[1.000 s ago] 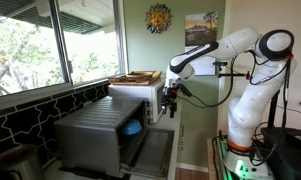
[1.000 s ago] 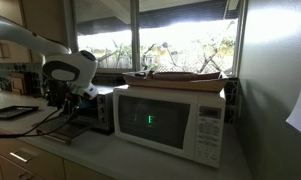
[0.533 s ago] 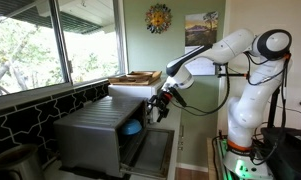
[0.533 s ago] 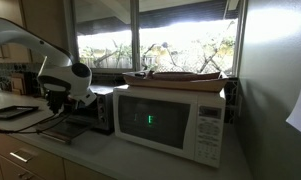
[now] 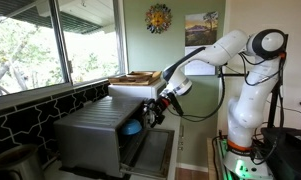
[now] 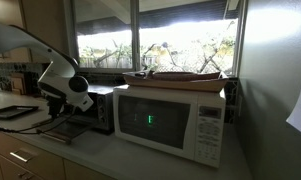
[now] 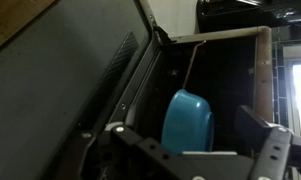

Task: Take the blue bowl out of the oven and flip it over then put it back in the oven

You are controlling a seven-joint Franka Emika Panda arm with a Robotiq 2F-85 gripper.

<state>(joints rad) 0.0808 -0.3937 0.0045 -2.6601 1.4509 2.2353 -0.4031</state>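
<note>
The blue bowl (image 5: 133, 127) sits inside the grey oven (image 5: 90, 135), just behind its dropped-down door (image 5: 150, 152). My gripper (image 5: 155, 112) hangs tilted at the oven mouth, right in front of the bowl. In the wrist view the bowl (image 7: 187, 120) shows in the dark interior between my spread fingers, with the oven's open door at the left. The gripper (image 7: 187, 132) is open and does not hold the bowl. In an exterior view the arm hides part of the oven (image 6: 98, 112).
A white microwave (image 6: 170, 118) with a wooden tray (image 6: 180, 75) on top stands beside the oven; it also shows behind the oven (image 5: 130, 92). A dark flat tray (image 6: 12, 112) lies on the counter. Windows run along the back wall.
My gripper has moved in toward the oven opening, tilting to face the bowl. The bowl has not moved.
</note>
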